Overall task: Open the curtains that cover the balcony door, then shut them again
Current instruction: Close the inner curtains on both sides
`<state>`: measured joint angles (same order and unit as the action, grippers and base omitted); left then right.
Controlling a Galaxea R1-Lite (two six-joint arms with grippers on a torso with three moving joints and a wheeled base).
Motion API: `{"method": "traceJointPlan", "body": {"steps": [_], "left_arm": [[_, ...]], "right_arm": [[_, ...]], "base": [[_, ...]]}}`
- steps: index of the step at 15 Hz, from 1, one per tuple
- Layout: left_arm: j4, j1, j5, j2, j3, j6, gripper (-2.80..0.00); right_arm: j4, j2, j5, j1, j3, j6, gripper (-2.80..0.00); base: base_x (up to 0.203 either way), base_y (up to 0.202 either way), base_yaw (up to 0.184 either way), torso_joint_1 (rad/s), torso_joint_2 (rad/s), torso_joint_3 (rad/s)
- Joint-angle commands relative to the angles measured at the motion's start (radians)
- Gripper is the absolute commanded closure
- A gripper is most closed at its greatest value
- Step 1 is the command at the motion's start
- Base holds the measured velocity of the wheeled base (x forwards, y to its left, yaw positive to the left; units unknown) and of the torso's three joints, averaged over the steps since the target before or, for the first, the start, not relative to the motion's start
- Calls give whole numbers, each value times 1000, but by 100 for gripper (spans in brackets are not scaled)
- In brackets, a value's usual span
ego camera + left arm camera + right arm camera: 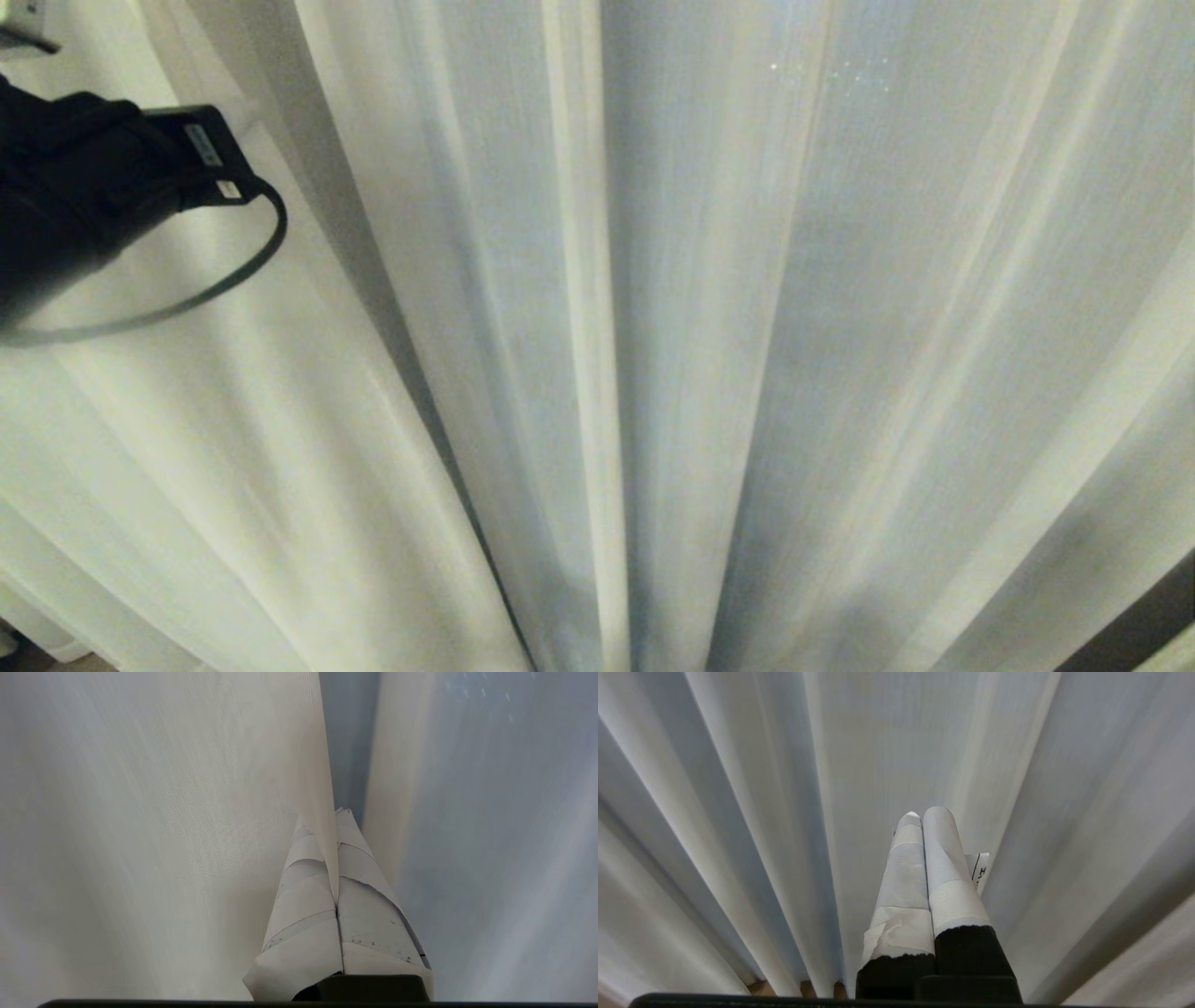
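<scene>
Soft daylight glowing bluish through the curtains [709, 308] from behind, brightest mid-scene. Warmer cream and dimmer off to the left. Grey shadows down in the pleats. Bit of streaky blur, no harsh glare anywhere.

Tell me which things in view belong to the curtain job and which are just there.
Part of the job:
- cream woven pleated curtains
- left end effector, shut on a curtain edge
- right end effector, shut, holding nothing

Just there:
- black looped cable on the left arm
</scene>
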<state>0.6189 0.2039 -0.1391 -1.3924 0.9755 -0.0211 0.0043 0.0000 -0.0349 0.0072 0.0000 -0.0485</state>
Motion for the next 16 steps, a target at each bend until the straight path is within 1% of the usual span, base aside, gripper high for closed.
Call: {"method": "traceJointPlan", "body": {"steps": [1, 4, 8, 10, 12, 16], "left_arm": [[23, -7, -4, 11, 5, 0, 0], [73, -48, -5, 11, 30, -2, 0], [63, -97, -2, 1, 121, -1, 0], [61, -97, -1, -12, 154, 0, 0], [60, -80, 5, -25, 183, 0, 0], [60, 41, 8, -55, 228, 0, 0]], "right_arm": [[0, 1, 0, 0, -1, -1, 0], [0, 1, 0, 0, 0, -1, 0], [0, 1, 0, 0, 0, -1, 0], [0, 1, 0, 0, -1, -1, 0], [0, 2, 0, 0, -1, -1, 0], [0, 1, 0, 0, 0, -1, 0]], "base": [[0, 0, 0, 0, 0, 0], [0, 0, 0, 0, 0, 0], [0, 0, 0, 0, 0, 0], [0, 0, 0, 0, 0, 0], [0, 0, 0, 0, 0, 0], [0, 0, 0, 0, 0, 0]]}}
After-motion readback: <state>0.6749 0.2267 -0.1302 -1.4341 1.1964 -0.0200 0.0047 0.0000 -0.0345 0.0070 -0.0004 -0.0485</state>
